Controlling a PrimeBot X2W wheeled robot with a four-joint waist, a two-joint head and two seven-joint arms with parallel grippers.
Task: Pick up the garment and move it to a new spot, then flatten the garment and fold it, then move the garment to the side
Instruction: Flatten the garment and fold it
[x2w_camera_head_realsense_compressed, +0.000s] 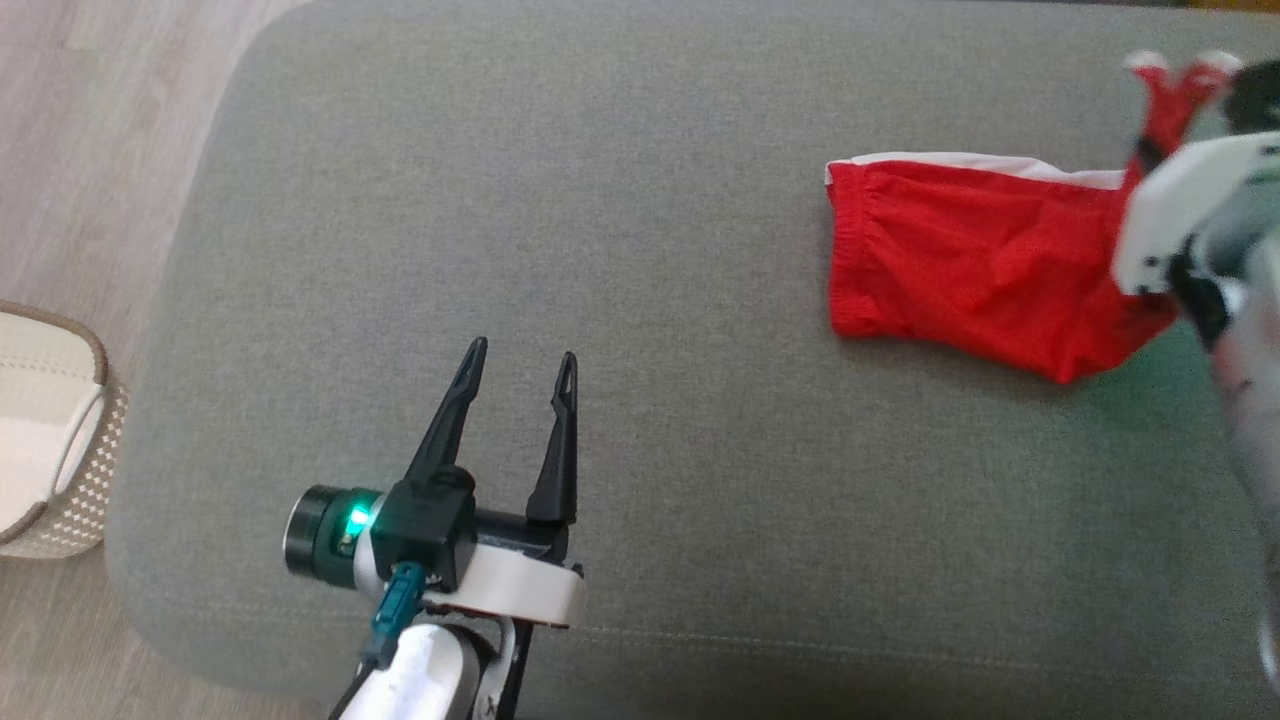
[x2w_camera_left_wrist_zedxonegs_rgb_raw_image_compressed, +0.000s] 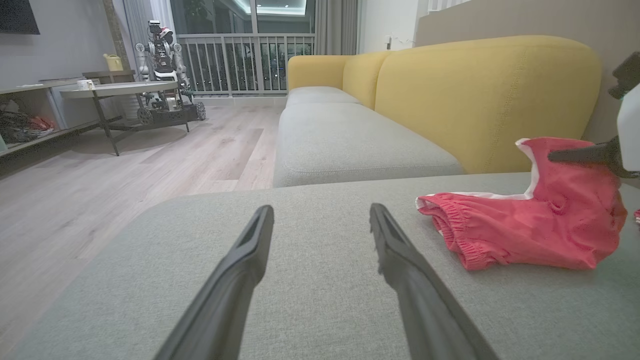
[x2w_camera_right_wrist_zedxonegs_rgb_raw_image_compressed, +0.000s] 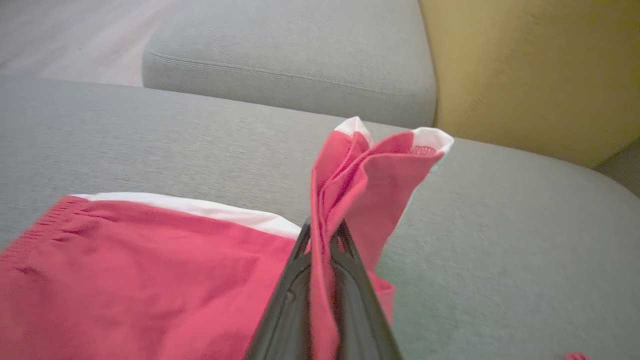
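Note:
The garment (x2w_camera_head_realsense_compressed: 960, 270) is a pair of red shorts with white trim, lying on the grey cushion (x2w_camera_head_realsense_compressed: 640, 200) at the right. One corner of it is pulled up off the cushion. My right gripper (x2w_camera_right_wrist_zedxonegs_rgb_raw_image_compressed: 322, 235) is shut on that raised corner of the garment (x2w_camera_right_wrist_zedxonegs_rgb_raw_image_compressed: 360, 170), with red cloth pinched between its dark fingers. In the head view its white body covers the garment's right end. My left gripper (x2w_camera_head_realsense_compressed: 523, 362) hovers open over bare cushion at the lower left, well apart from the garment (x2w_camera_left_wrist_zedxonegs_rgb_raw_image_compressed: 525, 225). Nothing lies between its fingers (x2w_camera_left_wrist_zedxonegs_rgb_raw_image_compressed: 240, 270).
A woven basket (x2w_camera_head_realsense_compressed: 50, 440) stands on the wood floor left of the cushion. The yellow sofa back (x2w_camera_left_wrist_zedxonegs_rgb_raw_image_compressed: 480, 95) rises behind the garment. Another grey seat (x2w_camera_left_wrist_zedxonegs_rgb_raw_image_compressed: 345, 140) continues beyond. A low table (x2w_camera_left_wrist_zedxonegs_rgb_raw_image_compressed: 115, 95) and another robot (x2w_camera_left_wrist_zedxonegs_rgb_raw_image_compressed: 162, 65) stand far across the room.

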